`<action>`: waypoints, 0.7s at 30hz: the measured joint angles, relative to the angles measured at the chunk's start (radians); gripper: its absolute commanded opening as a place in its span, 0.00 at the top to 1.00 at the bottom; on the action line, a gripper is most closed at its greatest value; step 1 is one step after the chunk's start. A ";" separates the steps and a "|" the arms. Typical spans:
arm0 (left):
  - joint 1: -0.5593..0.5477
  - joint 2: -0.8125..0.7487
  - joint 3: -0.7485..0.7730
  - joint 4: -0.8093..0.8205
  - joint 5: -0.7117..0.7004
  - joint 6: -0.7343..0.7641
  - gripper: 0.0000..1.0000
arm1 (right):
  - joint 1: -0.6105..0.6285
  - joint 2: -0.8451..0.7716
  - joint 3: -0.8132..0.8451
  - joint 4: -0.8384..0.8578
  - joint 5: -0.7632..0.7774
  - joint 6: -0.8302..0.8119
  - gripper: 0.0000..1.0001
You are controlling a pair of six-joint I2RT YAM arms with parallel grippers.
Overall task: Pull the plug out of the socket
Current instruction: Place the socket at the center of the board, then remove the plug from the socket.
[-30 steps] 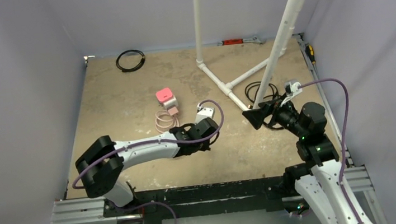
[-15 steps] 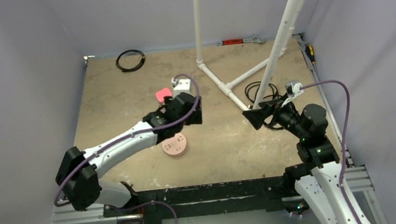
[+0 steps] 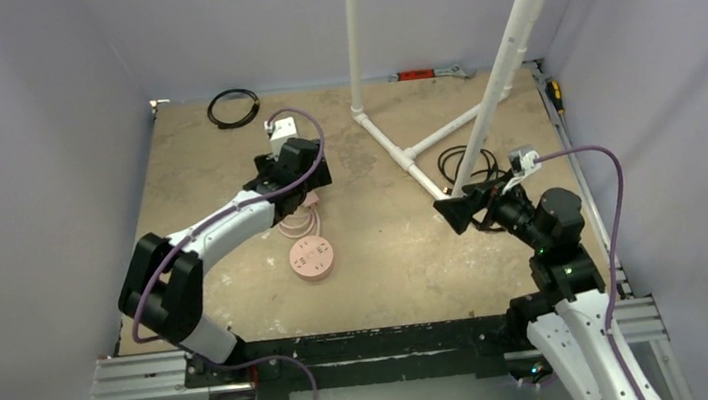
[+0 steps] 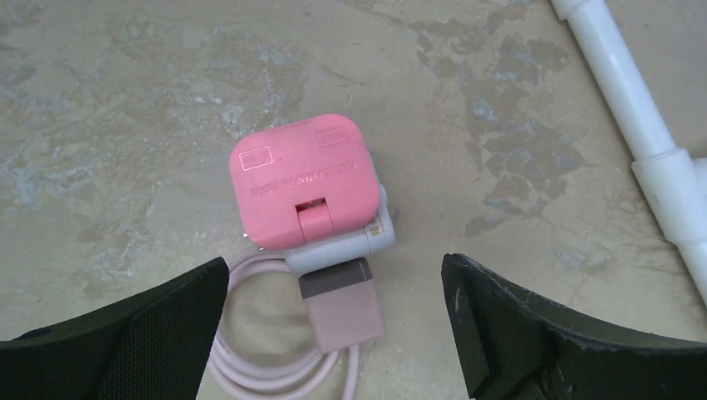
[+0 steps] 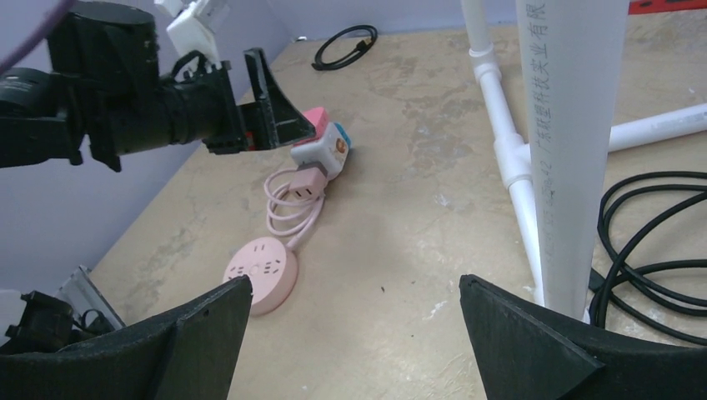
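Left end effector (image 4: 335, 271) (seemingly) nearer plug (image 4: 300, 179)

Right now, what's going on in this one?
The left gripper hovers open over the socket, a pink-topped white cube on the table, and is holding nothing. The plug, small and mauve-pink, is seated in the cube's side, not yet pulled. The right gripper is open and empty, off to the right beside the white pipe frame.
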 measured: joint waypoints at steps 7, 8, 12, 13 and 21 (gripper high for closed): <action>0.018 0.086 -0.027 0.076 -0.009 -0.042 0.01 | 0.000 0.015 -0.015 0.000 -0.001 -0.014 0.01; 0.019 0.086 -0.034 0.086 -0.010 -0.046 0.01 | 0.000 0.019 -0.016 0.001 -0.001 -0.016 0.01; 0.025 0.105 -0.042 0.129 -0.009 -0.047 0.01 | 0.000 0.038 -0.019 0.008 -0.002 -0.021 0.01; 0.027 0.116 -0.042 0.146 -0.008 -0.047 0.01 | 0.000 0.042 -0.022 0.012 -0.003 -0.022 0.01; 0.044 0.192 -0.042 0.193 0.000 -0.047 0.12 | 0.000 0.075 -0.035 0.035 -0.004 -0.022 0.01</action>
